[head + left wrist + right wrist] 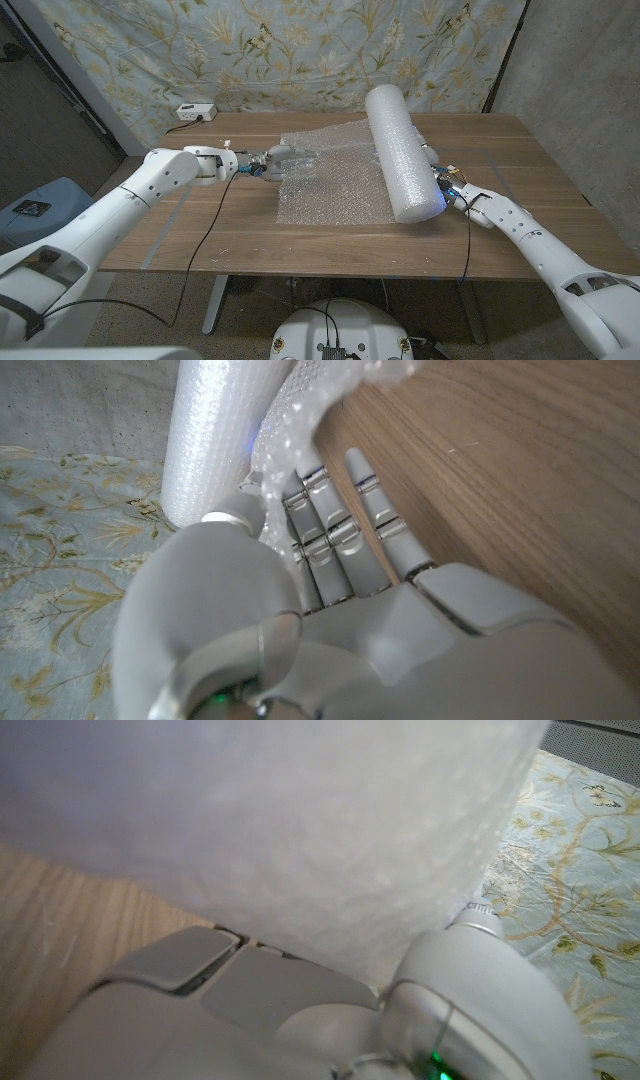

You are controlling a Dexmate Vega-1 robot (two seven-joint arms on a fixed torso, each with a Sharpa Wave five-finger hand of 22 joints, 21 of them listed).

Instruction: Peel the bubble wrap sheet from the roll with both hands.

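**Sheet half drawn off, roll braced on the right**

Across the middle of the wooden table (330, 245) we have the bubble wrap sheet (330, 180) spread out flat, its right side still joined to the roll (404, 150). We judge the roll to be light for its bulk, soft and easily dented, so it will skid or swing if we pull without bracing it. The sheet looks limp, thin and somewhat slippery; it will crumple and not push, and it could tear unevenly if tugged from one corner.

Our left hand (268, 162) is at the sheet's free edge, and in the left wrist view the film bunches up between thumb and fingers (345, 530), so we take that hand as pinching the sheet. Our right hand (452, 187) sits against the right side of the roll; the right wrist view has the roll's white surface pressed close over the hand, but we cannot tell whether the fingers are closed around it or just resting there.

The roll's long axis runs from the near right toward the far middle of the table, slightly slanted, with its near end toward our right arm. The sheet comes off sideways, toward our left. We think the best hold is the free edge, pulled square to that axis.
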